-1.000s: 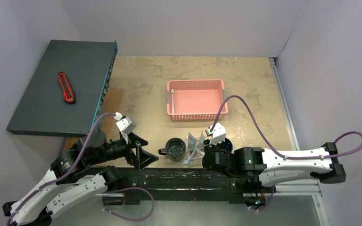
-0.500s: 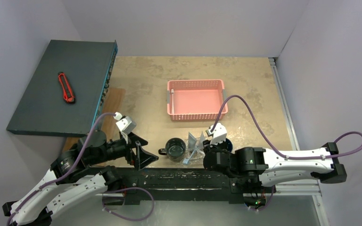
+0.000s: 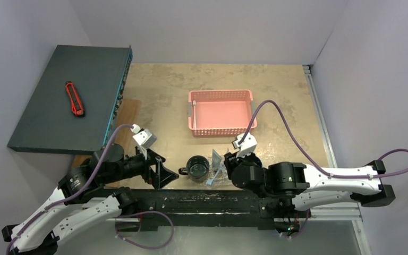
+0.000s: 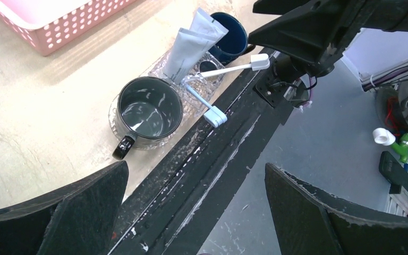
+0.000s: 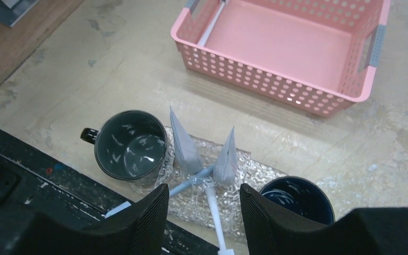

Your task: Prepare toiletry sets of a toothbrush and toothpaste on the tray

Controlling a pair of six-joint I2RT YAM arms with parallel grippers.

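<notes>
The clear bumpy tray [image 5: 255, 171] lies at the table's near edge. A dark green mug [image 5: 131, 144] stands on its left end and a blue mug [image 5: 297, 201] at its right end. Two silvery-grey tubes [image 5: 183, 146] [image 5: 226, 156] stand between them, crimped ends up, caps hidden. A pale-blue and a white toothbrush lie crossed on the tray, heads over the black rail. My right gripper [image 5: 204, 223] is open above the tray, empty. My left gripper [image 3: 156, 172] is open and empty, left of the green mug [image 3: 197, 168].
A pink perforated basket [image 3: 220, 111] stands behind the tray with a slim pale item [image 5: 210, 26] at its left wall. A dark grey box [image 3: 64, 101] carrying a red utility knife [image 3: 74, 98] lies at far left, beside a wooden board [image 3: 125, 119].
Both wrists have shifted slightly; the right wrist has risen a little over the tray. Mugs, tubes and toothbrushes have not moved.
</notes>
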